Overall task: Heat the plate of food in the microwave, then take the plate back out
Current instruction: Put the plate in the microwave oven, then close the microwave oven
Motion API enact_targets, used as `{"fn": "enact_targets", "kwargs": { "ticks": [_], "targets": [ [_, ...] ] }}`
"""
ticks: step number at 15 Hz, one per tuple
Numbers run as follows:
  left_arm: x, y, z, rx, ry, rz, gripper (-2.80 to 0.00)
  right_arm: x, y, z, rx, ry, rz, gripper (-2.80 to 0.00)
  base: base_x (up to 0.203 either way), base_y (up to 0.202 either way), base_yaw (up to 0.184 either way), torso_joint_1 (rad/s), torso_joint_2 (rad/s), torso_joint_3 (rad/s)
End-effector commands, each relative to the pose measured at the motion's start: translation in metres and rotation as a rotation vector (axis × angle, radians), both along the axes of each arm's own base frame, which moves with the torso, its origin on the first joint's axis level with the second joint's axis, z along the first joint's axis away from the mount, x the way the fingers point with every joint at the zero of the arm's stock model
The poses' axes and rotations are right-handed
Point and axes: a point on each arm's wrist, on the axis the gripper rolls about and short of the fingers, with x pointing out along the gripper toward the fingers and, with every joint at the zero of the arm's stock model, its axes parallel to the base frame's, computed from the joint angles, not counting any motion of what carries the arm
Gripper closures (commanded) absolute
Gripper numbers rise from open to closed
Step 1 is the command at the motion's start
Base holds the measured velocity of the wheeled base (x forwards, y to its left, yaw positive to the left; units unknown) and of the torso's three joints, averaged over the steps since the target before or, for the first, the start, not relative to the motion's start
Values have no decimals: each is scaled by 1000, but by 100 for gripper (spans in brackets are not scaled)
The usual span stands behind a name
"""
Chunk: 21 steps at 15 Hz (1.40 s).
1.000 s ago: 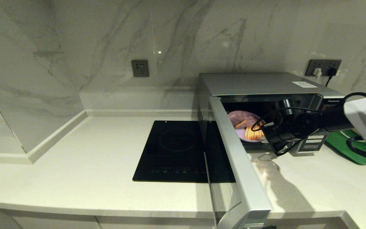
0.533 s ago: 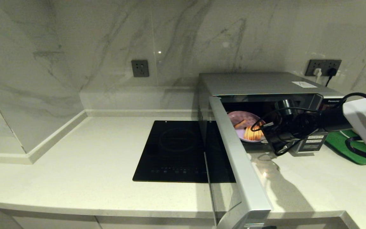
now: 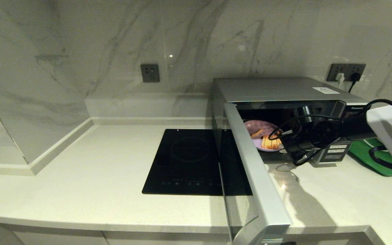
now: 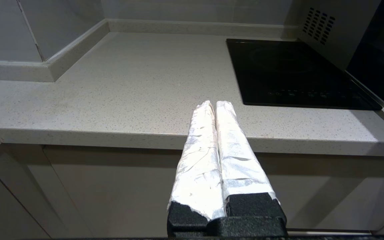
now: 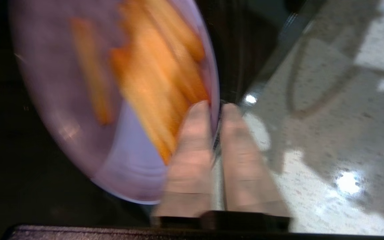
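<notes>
The silver-grey microwave (image 3: 277,90) stands at the back right with its door (image 3: 255,177) swung wide open toward me. The lavender plate of food (image 3: 262,134) with orange fry sticks sits in the dark cavity at its mouth. My right gripper (image 5: 214,108) is slightly open at the plate's (image 5: 78,100) near rim, one finger above it, one below. In the head view the right gripper (image 3: 286,144) is mostly hidden behind its own wrist and cables. My left gripper (image 4: 214,105) is shut and empty, parked well above the counter's height, in front of its edge.
A flat black induction cooktop (image 3: 191,161) lies left of the microwave, partly behind the open door. A green tray (image 3: 374,160) sits right of the microwave beneath my right arm. Pale counter (image 3: 80,177) spreads to the left, walled by marble.
The right gripper has opened slightly at the plate's rim. The left arm has not moved.
</notes>
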Motion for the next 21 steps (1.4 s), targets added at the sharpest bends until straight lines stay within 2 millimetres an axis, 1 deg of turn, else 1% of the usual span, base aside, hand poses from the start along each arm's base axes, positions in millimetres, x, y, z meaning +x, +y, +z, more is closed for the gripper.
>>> {"fn": "enact_targets", "kwargs": {
  "ticks": [1,4,7,8,11,13,17,19,21],
  "targets": [
    [0,0,0,-1,-2,1,0,0,0,0,6,1,-5,-280,0,0,0,0,0,0],
    [0,0,0,-1,-1,1,0,1,0,0,6,-1,-5,-280,0,0,0,0,0,0],
    [0,0,0,-1,-2,1,0,0,0,4,6,-11,-5,-280,0,0,0,0,0,0],
    [0,0,0,-1,-1,1,0,-2,-1,8,7,-15,-8,-280,0,0,0,0,0,0],
    [0,0,0,-1,0,1,0,-11,-8,29,8,-48,-19,-280,0,0,0,0,0,0],
    [0,0,0,-1,-1,1,0,-20,-9,41,5,-63,-19,-280,0,0,0,0,0,0],
    [0,0,0,-1,-2,1,0,-43,-12,46,3,-32,-22,-280,0,0,0,0,0,0],
    [0,0,0,-1,0,1,0,-61,-12,50,3,-16,-22,-280,0,0,0,0,0,0],
    [0,0,0,-1,0,1,0,-81,-13,63,5,-28,-18,-280,0,0,0,0,0,0]
  ]
}}
